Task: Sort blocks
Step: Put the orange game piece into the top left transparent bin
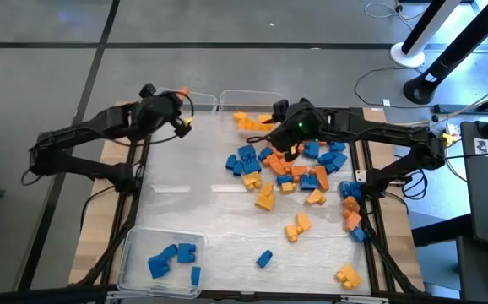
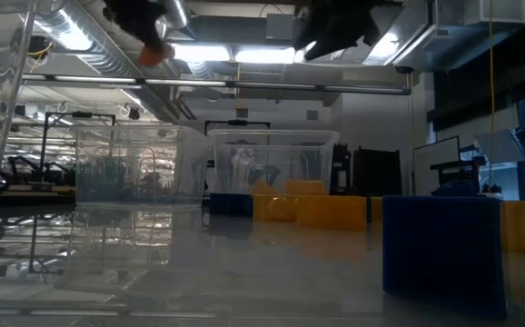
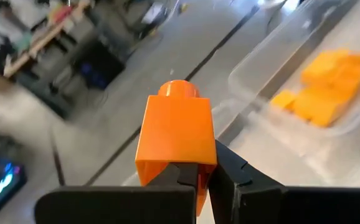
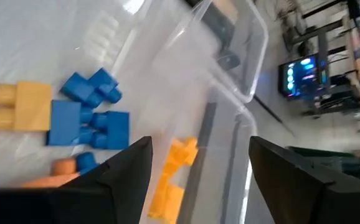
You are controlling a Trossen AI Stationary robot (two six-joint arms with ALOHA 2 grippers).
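Orange block [image 3: 176, 134] | clamped in left jaws | right jaws wide, empty

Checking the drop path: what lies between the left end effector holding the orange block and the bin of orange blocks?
High view: an empty clear container between the left end effector, shut on the orange block, and the bin.
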